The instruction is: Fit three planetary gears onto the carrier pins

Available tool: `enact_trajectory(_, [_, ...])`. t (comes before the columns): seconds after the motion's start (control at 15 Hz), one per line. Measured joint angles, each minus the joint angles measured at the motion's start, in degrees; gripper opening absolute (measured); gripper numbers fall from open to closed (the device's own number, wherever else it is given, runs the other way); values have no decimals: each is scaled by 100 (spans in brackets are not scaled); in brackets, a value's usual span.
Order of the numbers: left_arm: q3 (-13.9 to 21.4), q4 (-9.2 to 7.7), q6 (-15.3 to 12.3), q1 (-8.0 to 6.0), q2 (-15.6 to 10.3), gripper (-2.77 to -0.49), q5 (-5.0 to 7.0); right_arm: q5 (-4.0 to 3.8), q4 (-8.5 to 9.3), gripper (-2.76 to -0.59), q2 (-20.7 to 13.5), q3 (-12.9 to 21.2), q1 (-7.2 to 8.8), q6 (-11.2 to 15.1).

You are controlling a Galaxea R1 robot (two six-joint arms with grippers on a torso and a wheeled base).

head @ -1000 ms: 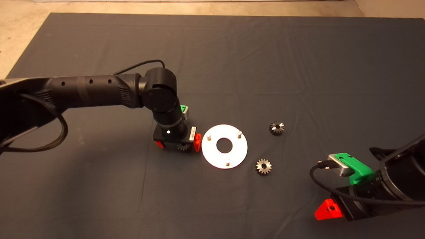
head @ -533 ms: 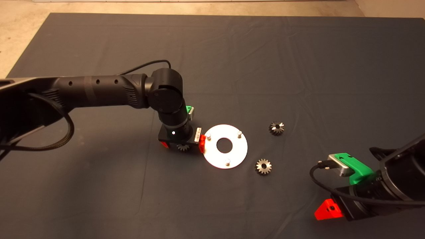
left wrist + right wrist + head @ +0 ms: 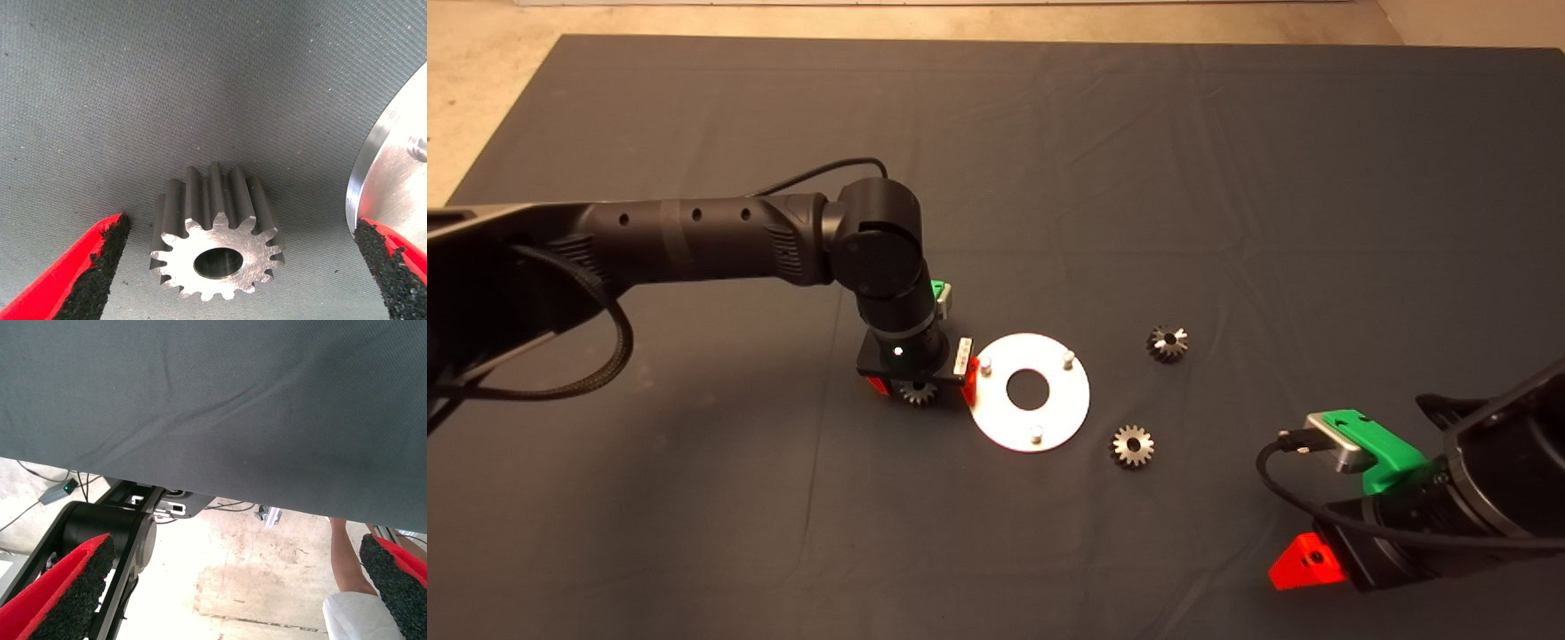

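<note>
Overhead, the left gripper (image 3: 921, 388) is being held over one gear (image 3: 917, 393) at the disc's (image 3: 1049, 427) nine o'clock; two gears (image 3: 1167, 343) (image 3: 1132, 445) are lying at its three and four o'clock. The right gripper (image 3: 1307, 562) is being kept parked. Wrist-side, the right gripper's fingers are being held wide, the left's are closing, flanking the gear (image 3: 217, 243) untouched.

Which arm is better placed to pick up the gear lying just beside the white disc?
Left. The left gripper is open and straddles that gear, next to the white disc. The right gripper waits at the mat's lower right edge, far from any gear.
</note>
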Motion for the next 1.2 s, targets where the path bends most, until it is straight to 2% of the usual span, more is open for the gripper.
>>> enact_trajectory(0.27, [0,0,0,0,0,-102,-17,1,0,-62,0,0,0,0])
enact_trajectory(0.33, [-6,7,-2,4,-4,-114,50,1,0,-62,0,0,0,0])
enact_trajectory(0.47, [-12,5,-1,2,-4,-118,81,-1,0,-62,0,0,0,0])
enact_trajectory(0.6, [-12,7,0,2,-5,-133,145,-1,1,-62,0,0,-2,0])
enact_trajectory(0.93, [-12,9,41,2,-17,-149,162,-1,1,-62,1,0,-2,0])
enact_trajectory(1.0, [-12,9,44,2,-22,-159,165,-1,1,-62,1,0,-2,0])
enact_trajectory(1.13, [-12,9,44,2,-19,-160,165,-1,0,-62,0,0,-2,0])
enact_trajectory(1.2, [-12,9,44,3,-20,-171,162,-1,1,-62,1,0,-2,0])
